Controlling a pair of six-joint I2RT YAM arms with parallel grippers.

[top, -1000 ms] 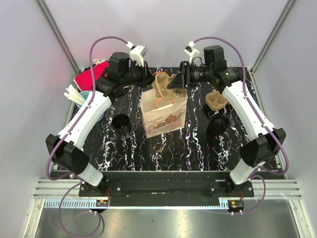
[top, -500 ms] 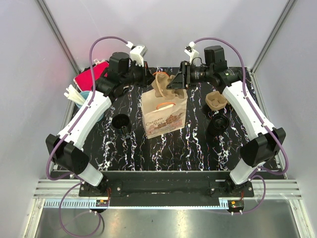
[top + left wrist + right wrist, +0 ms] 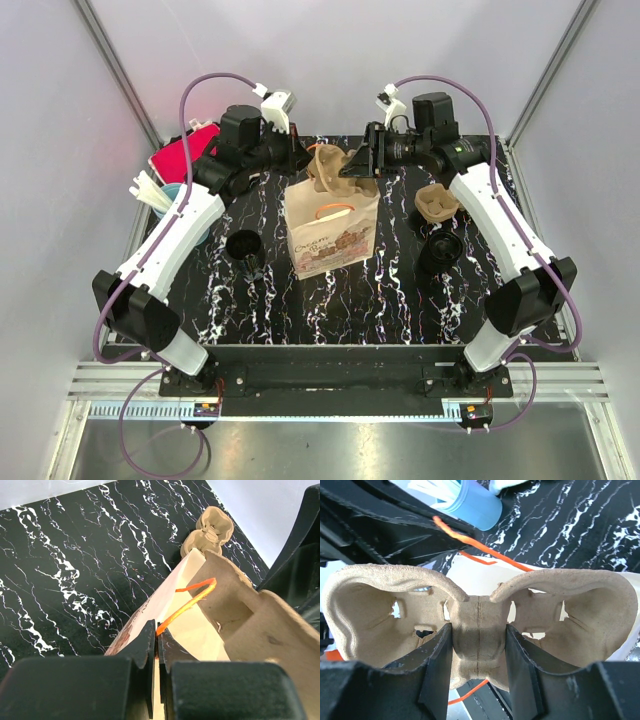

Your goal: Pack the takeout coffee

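Observation:
A brown paper bag (image 3: 332,235) with orange handles stands upright mid-table, mouth open. My left gripper (image 3: 298,156) is shut on one of the bag's orange handles, above the rim. My right gripper (image 3: 362,162) is shut on the middle ridge (image 3: 478,645) of a moulded pulp cup carrier (image 3: 328,168), which hangs tilted over the bag's mouth. The carrier's two cup wells (image 3: 375,610) spread to either side of the fingers. Two black coffee cups stand on the table, one to the left (image 3: 243,247) and one to the right (image 3: 440,250) of the bag.
A second pulp carrier (image 3: 436,203) lies right of the bag, also seen in the left wrist view (image 3: 212,530). A blue cup with white sticks (image 3: 165,197) and a pink packet (image 3: 180,155) sit at the far left edge. Grey walls enclose the black marbled tabletop (image 3: 380,300).
The right gripper has shifted slightly with the carrier above the bag's mouth. The left gripper and the bag have stayed put.

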